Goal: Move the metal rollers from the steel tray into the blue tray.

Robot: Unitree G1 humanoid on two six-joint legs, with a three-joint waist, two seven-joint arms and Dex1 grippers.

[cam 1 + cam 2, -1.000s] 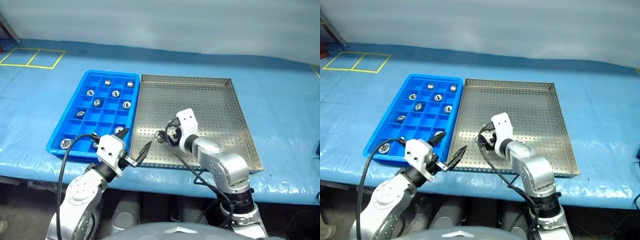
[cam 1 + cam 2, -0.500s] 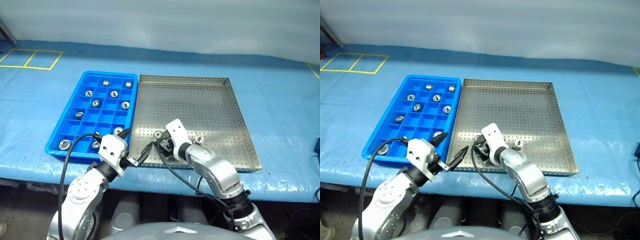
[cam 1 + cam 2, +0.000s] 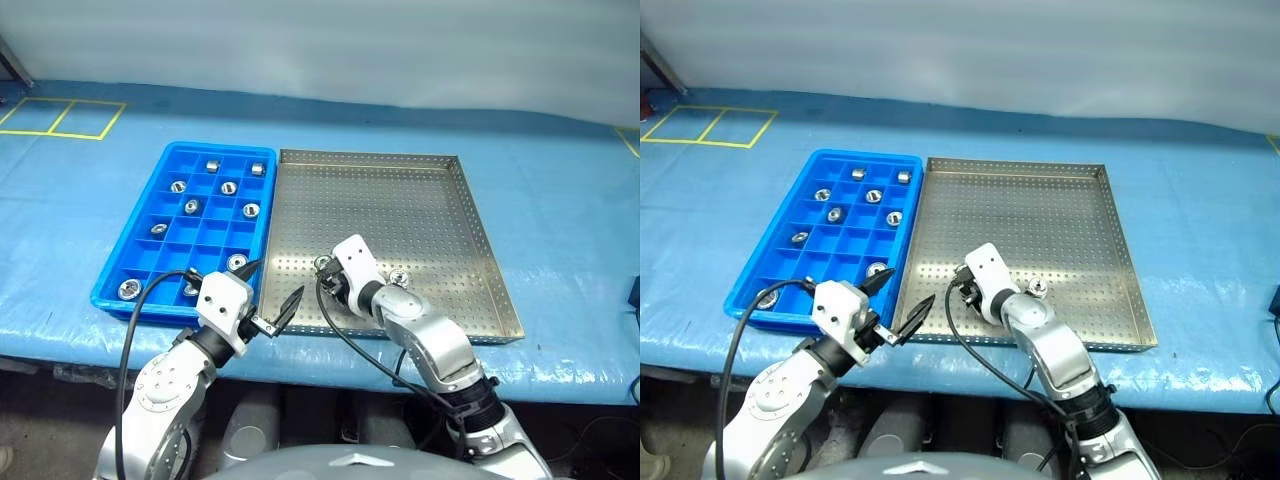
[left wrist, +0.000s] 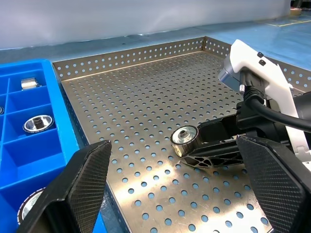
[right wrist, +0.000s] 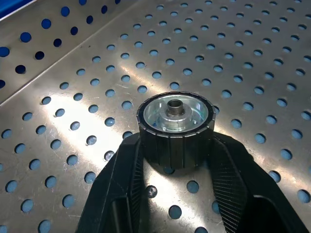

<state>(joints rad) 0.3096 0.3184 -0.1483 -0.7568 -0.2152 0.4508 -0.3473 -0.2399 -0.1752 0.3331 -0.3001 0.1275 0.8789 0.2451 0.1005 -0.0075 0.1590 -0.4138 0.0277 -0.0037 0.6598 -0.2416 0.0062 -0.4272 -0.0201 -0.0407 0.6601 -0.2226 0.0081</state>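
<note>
- Right end effector (image 5: 175, 160): black fingers clenched on one of the metal rollers (image 5: 175, 121), gripping its ribbed dark flank low on the steel tray (image 3: 400, 200), near the tray's front-left corner.
- Left end effector (image 3: 270, 290): fingers spread wide, grasping nothing, hovering over the seam between the two trays.
- A second roller (image 3: 398, 277) lies loose on the steel tray just beside the right arm; the blue tray (image 3: 160, 200) already holds several rollers, one per compartment.
- Risks, as judgement: the grip sits low on a smooth, round part, so a lift could let it twist or slip out; the arm's sweep toward the blue tray could knock the loose roller or clip the waiting left end effector.
- Materials: perforated, glossy steel floor with a low rim; rigid blue plastic grid of square cells; rollers short, cylindrical, with a bright face and a central hub.
</note>
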